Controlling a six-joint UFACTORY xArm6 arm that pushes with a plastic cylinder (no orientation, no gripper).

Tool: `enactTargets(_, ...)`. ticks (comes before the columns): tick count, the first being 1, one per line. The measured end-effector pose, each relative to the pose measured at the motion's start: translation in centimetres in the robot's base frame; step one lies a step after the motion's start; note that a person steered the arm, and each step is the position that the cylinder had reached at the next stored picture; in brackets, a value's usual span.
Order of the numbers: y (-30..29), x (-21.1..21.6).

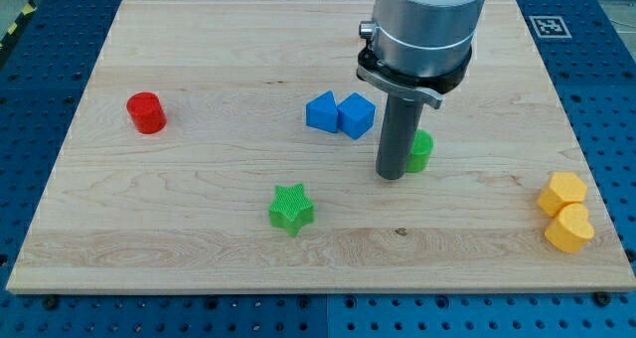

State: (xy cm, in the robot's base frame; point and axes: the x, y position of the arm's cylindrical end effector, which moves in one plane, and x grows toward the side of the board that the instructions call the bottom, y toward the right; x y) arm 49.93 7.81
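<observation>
My tip (pixel 391 175) rests on the wooden board (pixel 199 219) right of centre, against the left side of a green cylinder (pixel 421 151), which the rod partly hides. Up and to the left lie two blue blocks touching each other: a blue triangular block (pixel 322 111) and a blue cube (pixel 357 115). A green star (pixel 290 209) sits lower left of the tip. Far off at the view's left stands a red cylinder (pixel 146 112).
Near the board's right edge two yellow blocks touch: a yellow hexagon (pixel 562 193) above a yellow heart-like block (pixel 569 229). A blue perforated table (pixel 606 99) surrounds the board. A black-and-white marker (pixel 549 25) sits at the top right corner.
</observation>
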Motion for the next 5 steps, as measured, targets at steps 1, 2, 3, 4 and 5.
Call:
enactTargets(1,1.0,0.0)
enactTargets(2,2.3,-0.4)
enactTargets(3,3.1,-1.5)
enactTargets(4,3.5,-3.0)
enactTargets(5,3.3,-3.2)
